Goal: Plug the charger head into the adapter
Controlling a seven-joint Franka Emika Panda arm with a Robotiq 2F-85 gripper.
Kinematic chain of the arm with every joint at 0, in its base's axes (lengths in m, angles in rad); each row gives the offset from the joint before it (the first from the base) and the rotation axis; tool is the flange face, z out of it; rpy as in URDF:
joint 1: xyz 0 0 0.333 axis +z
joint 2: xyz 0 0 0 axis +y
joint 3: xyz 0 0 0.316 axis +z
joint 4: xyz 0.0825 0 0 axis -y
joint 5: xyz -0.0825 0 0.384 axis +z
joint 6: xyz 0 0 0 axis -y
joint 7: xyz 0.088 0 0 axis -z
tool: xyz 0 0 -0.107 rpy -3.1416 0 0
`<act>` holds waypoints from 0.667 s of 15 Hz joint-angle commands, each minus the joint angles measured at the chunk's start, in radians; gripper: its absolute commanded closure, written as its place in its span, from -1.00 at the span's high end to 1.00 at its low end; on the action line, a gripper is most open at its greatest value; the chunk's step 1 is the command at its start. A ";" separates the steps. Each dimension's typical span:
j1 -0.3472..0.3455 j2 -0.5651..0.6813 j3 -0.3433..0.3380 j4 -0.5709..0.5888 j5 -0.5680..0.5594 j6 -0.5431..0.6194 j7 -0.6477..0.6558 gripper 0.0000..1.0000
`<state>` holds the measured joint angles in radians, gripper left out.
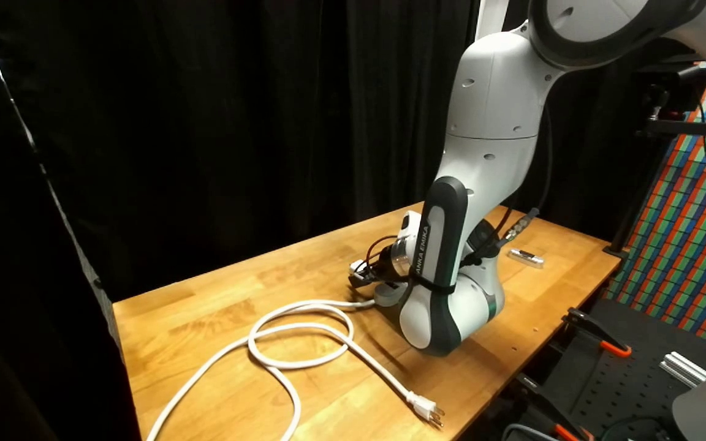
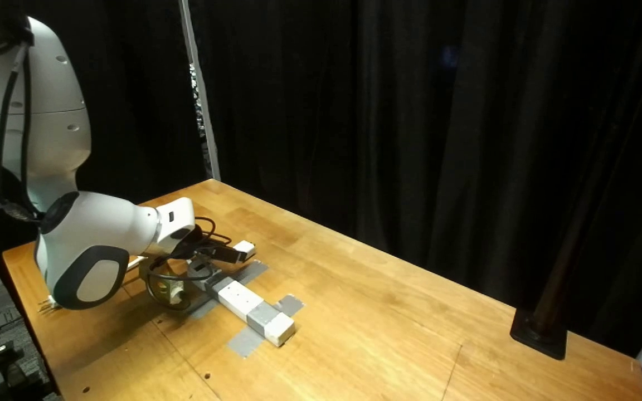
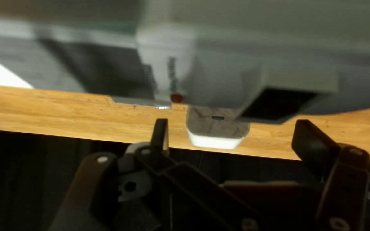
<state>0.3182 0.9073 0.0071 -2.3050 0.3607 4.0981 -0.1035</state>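
I'd call this the pick-up: the gripper (image 3: 231, 130), spread and empty, points at the charger (image 3: 217, 129) near the power strip (image 2: 239, 299), and should centre, then squeeze.

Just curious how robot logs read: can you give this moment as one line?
Gripper: open, holding nothing | charger head: between the jaws in wrist view, gaps both sides, unplugged | adapter: taped to table

Both exterior views look down on the table (image 1: 193, 318), facing dark curtains (image 2: 438, 139) past its far edge, and share the arm (image 1: 494, 122) and adapter (image 2: 240, 299). The wrist view, much nearer, looks along the claw (image 3: 231, 128) toward a table edge.
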 commanded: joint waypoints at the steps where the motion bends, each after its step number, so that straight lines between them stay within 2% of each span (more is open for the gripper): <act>1: 0.000 0.048 -0.017 0.051 -0.025 0.059 -0.018 0.31; 6: -0.007 0.065 -0.018 0.072 -0.026 0.056 -0.017 -0.47; 7: -0.008 0.065 -0.019 0.073 -0.026 0.056 -0.018 -0.54; 10: -0.006 0.035 -0.022 0.049 -0.015 0.019 -0.032 -0.54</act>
<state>0.3164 0.9495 -0.0069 -2.2588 0.3525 4.1155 -0.1126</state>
